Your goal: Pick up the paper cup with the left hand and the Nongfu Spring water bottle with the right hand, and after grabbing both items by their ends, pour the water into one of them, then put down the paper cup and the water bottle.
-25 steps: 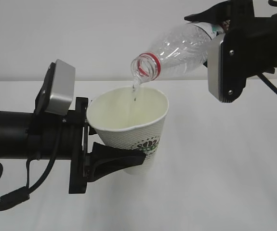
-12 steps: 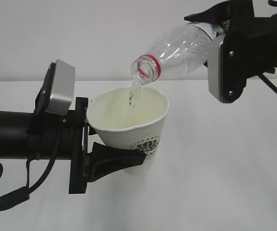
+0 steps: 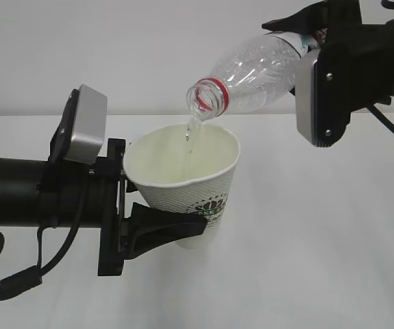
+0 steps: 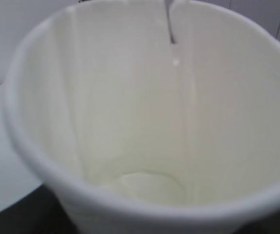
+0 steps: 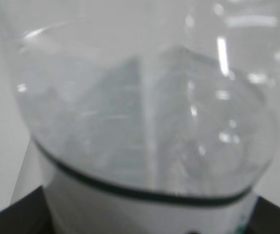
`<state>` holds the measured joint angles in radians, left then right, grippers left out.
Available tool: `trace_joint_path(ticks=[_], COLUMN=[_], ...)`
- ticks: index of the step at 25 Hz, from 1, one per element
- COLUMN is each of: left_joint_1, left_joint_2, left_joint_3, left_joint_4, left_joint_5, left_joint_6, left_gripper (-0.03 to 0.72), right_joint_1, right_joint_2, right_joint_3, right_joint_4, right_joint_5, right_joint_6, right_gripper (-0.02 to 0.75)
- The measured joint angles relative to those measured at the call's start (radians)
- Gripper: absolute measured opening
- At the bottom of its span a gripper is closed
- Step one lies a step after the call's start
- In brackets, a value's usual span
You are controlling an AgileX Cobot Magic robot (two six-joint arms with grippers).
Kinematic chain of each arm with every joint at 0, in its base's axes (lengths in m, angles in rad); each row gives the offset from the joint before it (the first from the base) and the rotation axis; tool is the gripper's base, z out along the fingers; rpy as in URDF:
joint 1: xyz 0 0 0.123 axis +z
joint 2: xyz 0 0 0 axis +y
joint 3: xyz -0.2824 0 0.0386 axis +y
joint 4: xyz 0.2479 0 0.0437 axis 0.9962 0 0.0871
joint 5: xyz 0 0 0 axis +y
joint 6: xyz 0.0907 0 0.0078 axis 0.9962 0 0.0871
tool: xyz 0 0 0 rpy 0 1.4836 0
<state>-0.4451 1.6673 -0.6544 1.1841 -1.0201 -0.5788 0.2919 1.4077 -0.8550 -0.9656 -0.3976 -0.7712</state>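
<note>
The white paper cup (image 3: pixel 183 181) with a green logo is held tilted above the table, and my left gripper (image 3: pixel 191 216) is shut on its lower part, one black finger (image 3: pixel 161 228) showing in front. In the left wrist view the paper cup's cream inside (image 4: pixel 105 112) fills the frame, with a little water (image 4: pixel 149 184) pooled at the bottom. The clear water bottle (image 3: pixel 258 65) lies tipped, its red-ringed mouth (image 3: pixel 207 98) just above the cup's rim. My right gripper (image 3: pixel 298 40) is shut on its base end. A thin stream of water (image 3: pixel 190 136) falls into the cup. The water bottle (image 5: pixel 144 122) fills the right wrist view.
A white table (image 3: pixel 320 260) lies below, against a pale wall (image 3: pixel 114 48). A black cable (image 3: pixel 392 129) hangs from the right arm and another cable (image 3: pixel 15 282) loops under the left arm near the table.
Both arms have stayed in place. The fall of water from the bottle's mouth has gone on in a thin stream.
</note>
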Motion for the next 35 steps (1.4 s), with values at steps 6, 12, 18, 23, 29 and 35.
trace_joint_path(ticks=[6, 12, 18, 23, 29, 35], left_joint_1=[0.000, 0.000, 0.000, 0.000, 0.000, 0.000], left_joint_2=[0.000, 0.000, 0.000, 0.000, 0.000, 0.000], left_joint_3=[0.000, 0.000, 0.000, 0.000, 0.000, 0.000], left_joint_4=[0.000, 0.000, 0.002, 0.002, 0.002, 0.002], left_joint_5=[0.000, 0.000, 0.000, 0.000, 0.000, 0.000], left_joint_6=[0.000, 0.000, 0.000, 0.000, 0.000, 0.000], left_gripper=[0.501, 0.501, 0.501, 0.501, 0.501, 0.501], right_joint_1=[0.000, 0.000, 0.000, 0.000, 0.000, 0.000], right_joint_2=[0.000, 0.000, 0.000, 0.000, 0.000, 0.000], right_joint_3=[0.000, 0.000, 0.000, 0.000, 0.000, 0.000], right_joint_4=[-0.002, -0.002, -0.003, -0.003, -0.003, -0.003], right_joint_5=[0.000, 0.000, 0.000, 0.000, 0.000, -0.002], right_joint_6=[-0.004, -0.008, -0.008, -0.010, -0.013, -0.016], right_gripper=[0.459, 0.459, 0.459, 0.459, 0.459, 0.459])
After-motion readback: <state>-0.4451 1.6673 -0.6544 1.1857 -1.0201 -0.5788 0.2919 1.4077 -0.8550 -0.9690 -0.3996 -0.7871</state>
